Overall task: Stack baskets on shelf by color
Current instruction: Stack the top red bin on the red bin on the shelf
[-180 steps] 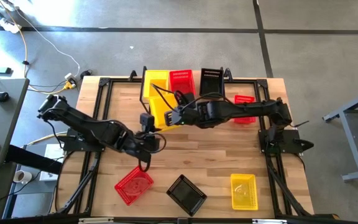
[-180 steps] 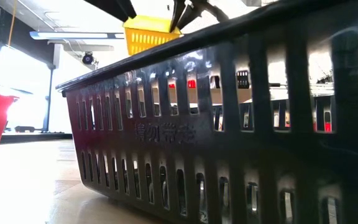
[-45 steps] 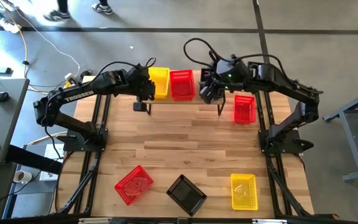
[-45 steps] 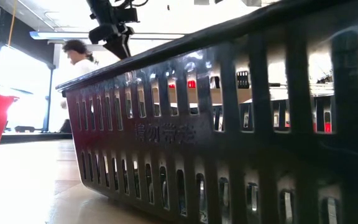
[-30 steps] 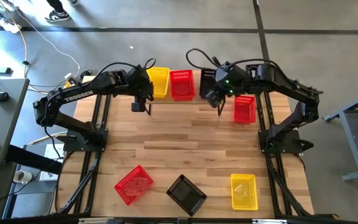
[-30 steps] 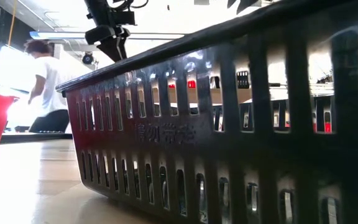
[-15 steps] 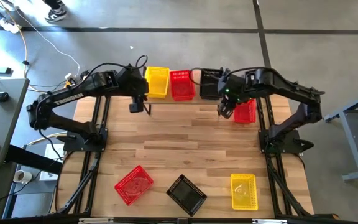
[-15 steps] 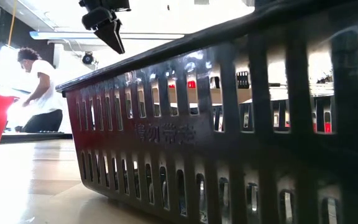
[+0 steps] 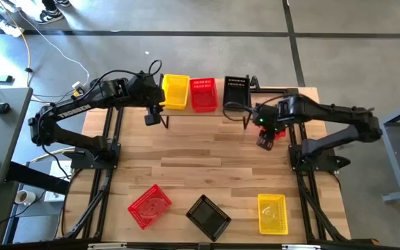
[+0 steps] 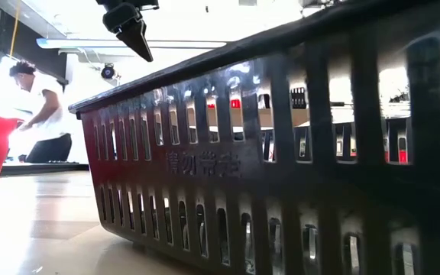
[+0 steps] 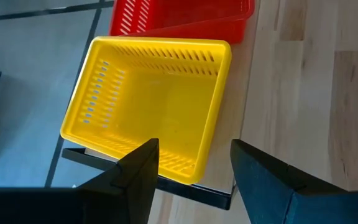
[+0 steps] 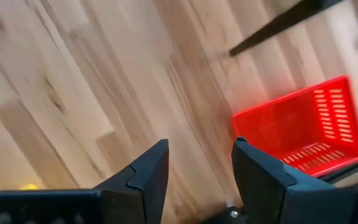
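On the shelf (image 9: 220,105) at the table's far edge stand a yellow basket (image 9: 175,92), a red basket (image 9: 202,94) and a black basket (image 9: 236,90). My left gripper (image 9: 151,117) hangs open above the shelf's left end, with the yellow basket (image 11: 148,118) under it. My right gripper (image 9: 264,141) is open, pointing down beside a red basket (image 9: 278,132) on the table's right; that basket (image 12: 297,127) lies a little off from the fingers. Near the front edge lie a red basket (image 9: 149,206), a black basket (image 9: 208,217) and a yellow basket (image 9: 271,212).
The black basket (image 10: 281,153) stands close before the low camera and hides most of the table. A person (image 10: 40,107) moves in the room behind the table's left. Bare wood lies across the table's middle (image 9: 200,160).
My right gripper has come down from above the shelf's black basket toward the table's near and right side, and now stands beside the red basket on the table. It has opened. My left gripper has risen a little.
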